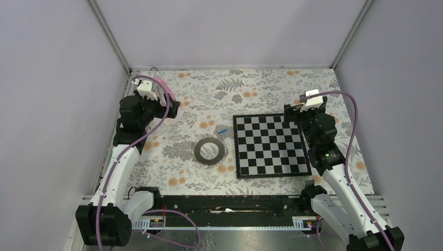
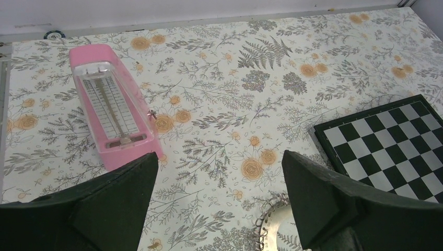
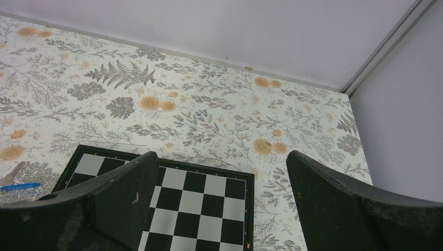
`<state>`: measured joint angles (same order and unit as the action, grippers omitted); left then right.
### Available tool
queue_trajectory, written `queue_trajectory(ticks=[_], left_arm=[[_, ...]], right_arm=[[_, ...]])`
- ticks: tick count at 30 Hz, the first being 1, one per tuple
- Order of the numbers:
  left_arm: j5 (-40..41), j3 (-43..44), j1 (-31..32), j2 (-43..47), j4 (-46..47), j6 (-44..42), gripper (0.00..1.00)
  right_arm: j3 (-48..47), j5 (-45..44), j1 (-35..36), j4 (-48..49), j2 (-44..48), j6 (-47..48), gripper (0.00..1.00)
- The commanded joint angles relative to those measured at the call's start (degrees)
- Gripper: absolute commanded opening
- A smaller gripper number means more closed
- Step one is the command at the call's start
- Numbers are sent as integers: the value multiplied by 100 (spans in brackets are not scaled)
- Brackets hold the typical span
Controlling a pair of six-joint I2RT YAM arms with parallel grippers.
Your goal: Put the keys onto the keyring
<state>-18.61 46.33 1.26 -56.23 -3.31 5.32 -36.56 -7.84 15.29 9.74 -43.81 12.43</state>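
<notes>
Dark-grey speckled flat keyring [image 1: 198, 151] lies mid-frame in the top view, left of the chequered board [image 1: 269, 145]; small blue-headed key [image 1: 222, 131] sits just upper right of it, apart. Left gripper [image 2: 219, 157], upper left, and right gripper [image 3: 222, 154], at right, are both spread and empty, well clear of both items.

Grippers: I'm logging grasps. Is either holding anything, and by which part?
Nothing is held. The left gripper and right gripper are open and empty; the key and keyring lie on the table.

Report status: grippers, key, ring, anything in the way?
Open and empty: left gripper, right gripper. The key lies beside the chessboard, off the ring. Nothing between them.
</notes>
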Motion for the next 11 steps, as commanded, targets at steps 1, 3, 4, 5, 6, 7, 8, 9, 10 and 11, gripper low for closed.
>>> queue_trajectory(ticks=[1,3,4,5,6,7,8,9,10,11], left_arm=[[0,17,-47,-44,287,83,99],[-57,-8,-47,-59,308,82,99],[-72,-9,-47,-61,309,74,99],[-60,-2,-51,-63,301,74,99],[-57,11,-54,-64,289,74,99],[-49,23,-62,-68,278,74,99],[-43,37,-64,-84,260,67,99],[-38,51,-65,-108,239,66,99],[-26,52,-69,-131,238,65,99],[-36,45,-72,-146,247,53,99]], right_arm=[[-79,29,-33,220,73,32,100],[-53,37,-35,242,83,34,100],[-50,37,-35,247,81,28,100],[-55,30,-35,248,76,16,100],[-61,28,-35,240,59,9,100],[-72,33,-35,227,51,6,100],[-76,36,-38,218,45,2,100],[-79,39,-38,207,40,6,100],[-81,37,-42,209,41,14,100],[-72,44,-40,212,49,33,100]])
